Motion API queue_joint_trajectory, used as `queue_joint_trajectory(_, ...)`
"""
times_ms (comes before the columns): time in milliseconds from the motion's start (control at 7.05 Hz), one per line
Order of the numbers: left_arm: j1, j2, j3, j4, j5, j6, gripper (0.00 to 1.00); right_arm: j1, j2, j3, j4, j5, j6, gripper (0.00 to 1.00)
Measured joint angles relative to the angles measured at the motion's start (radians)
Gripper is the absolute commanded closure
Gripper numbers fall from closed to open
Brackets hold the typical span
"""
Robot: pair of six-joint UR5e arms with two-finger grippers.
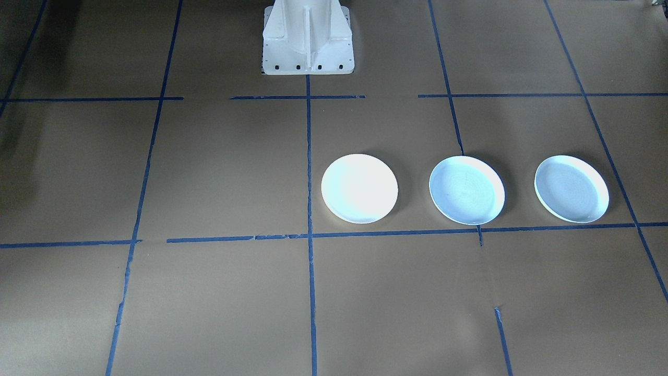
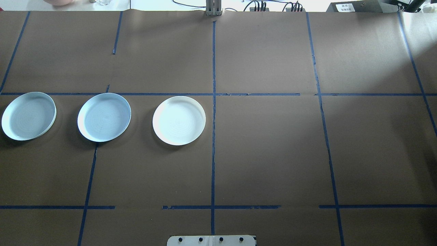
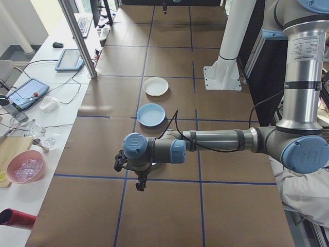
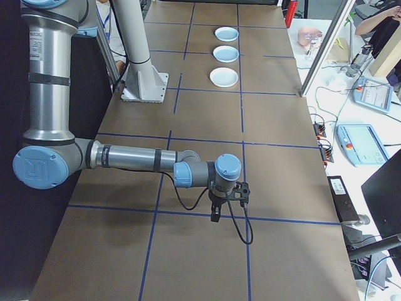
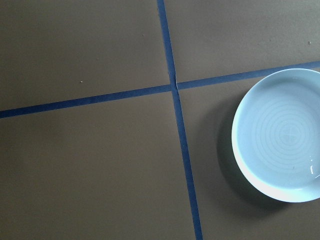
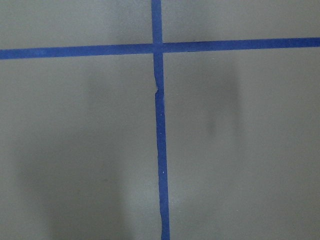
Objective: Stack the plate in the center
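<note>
Three plates lie in a row on the brown table. The white plate (image 2: 179,120) (image 1: 359,188) lies just beside the centre tape line. A light blue plate (image 2: 104,117) (image 1: 466,189) comes after it, then another light blue plate (image 2: 29,116) (image 1: 571,189) at the row's outer end. The left wrist view holds one light blue plate (image 5: 280,135) at its right edge. My left gripper (image 3: 139,185) hangs over the table's near end in the exterior left view; whether it is open or shut I cannot tell. My right gripper (image 4: 215,215) hangs over the opposite end, far from the plates; its state I cannot tell either.
Blue tape lines (image 2: 213,119) divide the table into squares. The white robot pedestal (image 1: 308,39) stands at the table's robot side. A side desk beyond the far edge holds tablets (image 3: 69,59), cables and a pink bowl (image 3: 24,167). A person (image 4: 376,19) sits at that desk.
</note>
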Motion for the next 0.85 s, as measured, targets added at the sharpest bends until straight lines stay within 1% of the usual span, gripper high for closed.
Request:
queue_joint_trajectory(568, 0.001, 0.001, 0.000, 0.001, 0.007, -0.002, 0.00, 0.000, 0.000, 0.000, 0.000, 0.000, 0.000, 0.00)
queue_joint_trajectory(851, 0.003, -0.009, -0.008, 0.000, 0.028, -0.005, 0.00, 0.000, 0.000, 0.000, -0.001, 0.000, 0.000, 0.00)
